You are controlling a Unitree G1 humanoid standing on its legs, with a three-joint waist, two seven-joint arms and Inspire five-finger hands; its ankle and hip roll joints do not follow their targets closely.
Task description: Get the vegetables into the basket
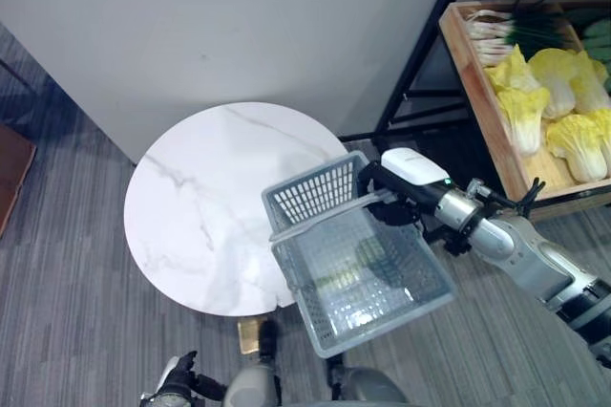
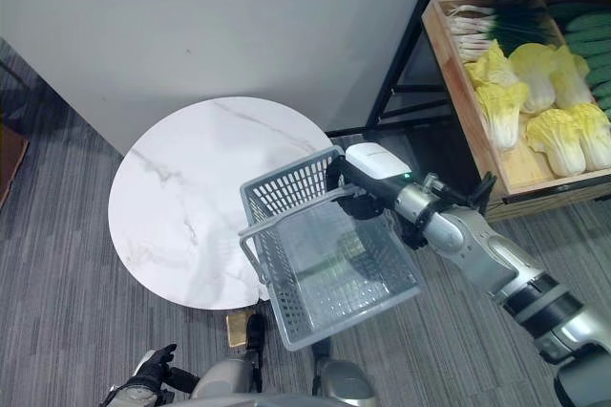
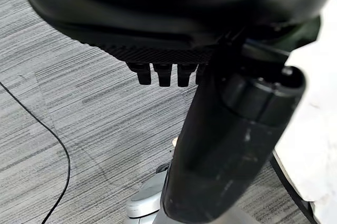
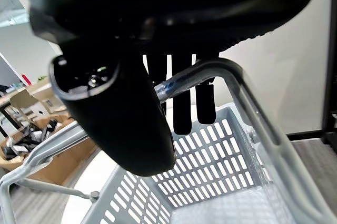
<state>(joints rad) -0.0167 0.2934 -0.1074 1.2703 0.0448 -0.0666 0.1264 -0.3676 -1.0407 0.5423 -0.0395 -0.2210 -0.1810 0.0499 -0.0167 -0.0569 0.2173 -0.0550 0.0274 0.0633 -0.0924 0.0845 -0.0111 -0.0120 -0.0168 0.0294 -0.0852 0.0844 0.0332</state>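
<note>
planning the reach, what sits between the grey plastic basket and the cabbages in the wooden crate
Only the right robot hand gripping the grey plastic basket, then the wooden crate's wall before the yellow cabbages, in both eye views.

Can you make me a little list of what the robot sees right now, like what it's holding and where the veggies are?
Right hand: fingers curled round the handle of the grey basket, held partly over the table's edge.
Left hand: low at its side, holding nothing.
Basket contents: no vegetables yet.
Table: round, white marble.
Vegetables: yellow cabbages and green onions in a wooden crate to the right.
Floor: grey striped carpet.
</note>
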